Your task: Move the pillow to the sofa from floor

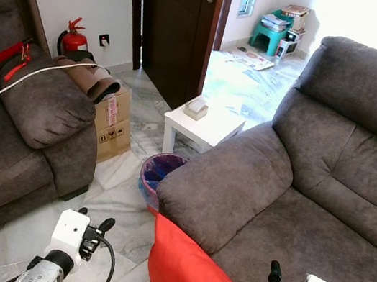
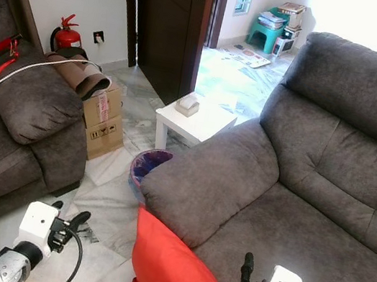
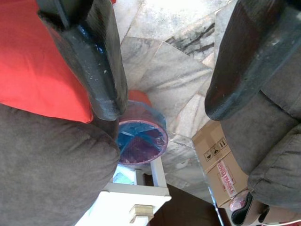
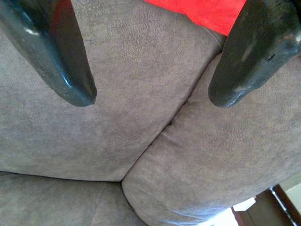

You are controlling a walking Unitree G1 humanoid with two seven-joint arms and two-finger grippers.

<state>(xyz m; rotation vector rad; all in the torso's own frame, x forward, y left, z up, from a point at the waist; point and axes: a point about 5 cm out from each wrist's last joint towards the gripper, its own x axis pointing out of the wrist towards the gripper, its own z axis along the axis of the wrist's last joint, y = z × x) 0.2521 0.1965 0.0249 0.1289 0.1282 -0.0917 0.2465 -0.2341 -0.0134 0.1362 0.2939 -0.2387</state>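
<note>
Red pillow [image 1: 195, 277] apparently leaning against grey sofa [image 1: 326, 187].

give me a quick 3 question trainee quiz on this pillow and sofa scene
1. True or false: the red pillow leans against the front of the grey sofa.
2. What stands on the floor between the white side table and the pillow?
A. a bin lined with a blue bag
B. a lamp
C. a shoe rack
3. Fill in: the left pincer and right pincer are both ____.

Key: 1 true; 2 A, the bin; 3 open, holding nothing.
</note>
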